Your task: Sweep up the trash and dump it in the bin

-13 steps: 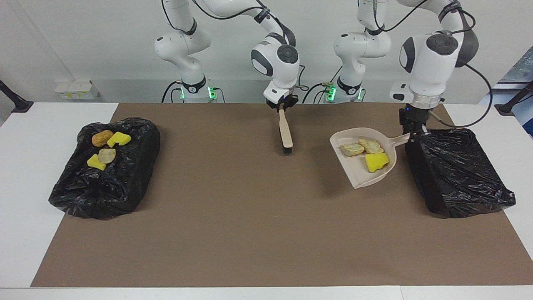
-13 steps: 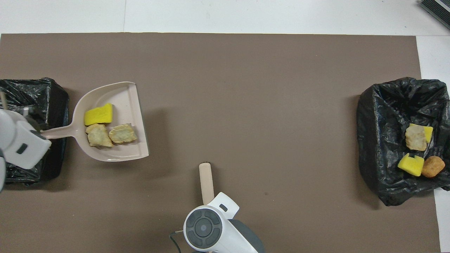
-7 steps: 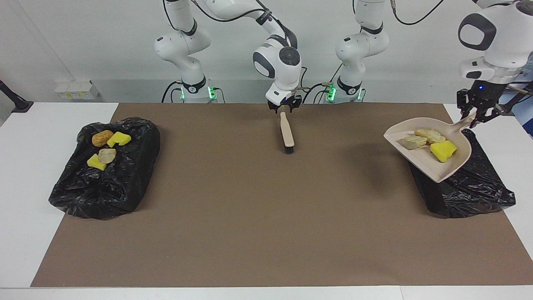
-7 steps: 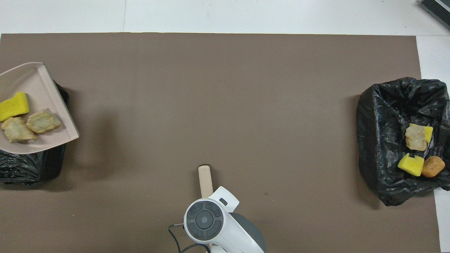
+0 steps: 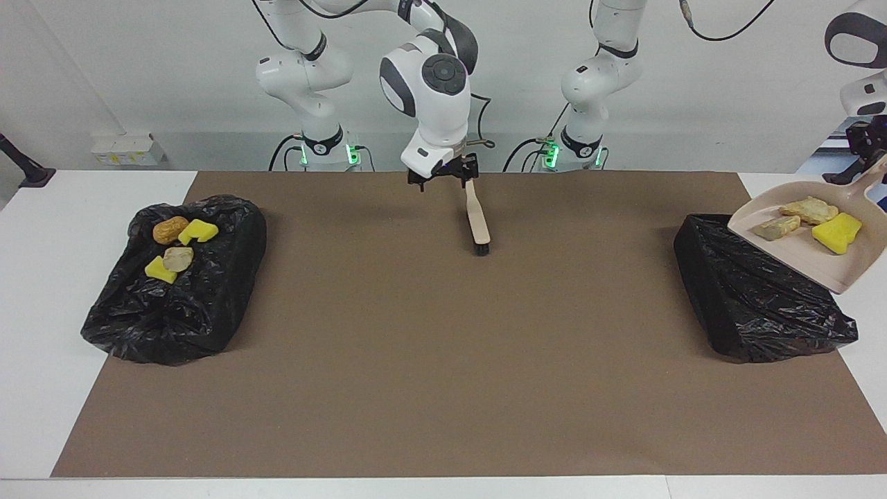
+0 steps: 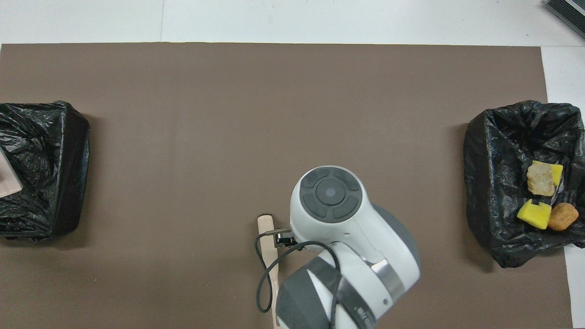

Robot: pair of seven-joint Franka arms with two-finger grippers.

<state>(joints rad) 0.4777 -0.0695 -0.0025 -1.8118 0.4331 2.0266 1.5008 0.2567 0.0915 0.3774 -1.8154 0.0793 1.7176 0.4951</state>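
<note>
Left tool (image 5: 861, 154), frame's right edge, clamped on dustpan (image 5: 811, 246) bearing trash (image 5: 837, 232) above black bin (image 5: 755, 301). Right tool (image 5: 443, 177), top centre, spread apart beside brush (image 5: 477, 216).

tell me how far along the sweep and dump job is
Done: four scraps lie in the bin at the right arm's end; brush is set down. In hand: the left hand holds the dustpan with three scraps above the second bin. Left: tipping them in.
</note>
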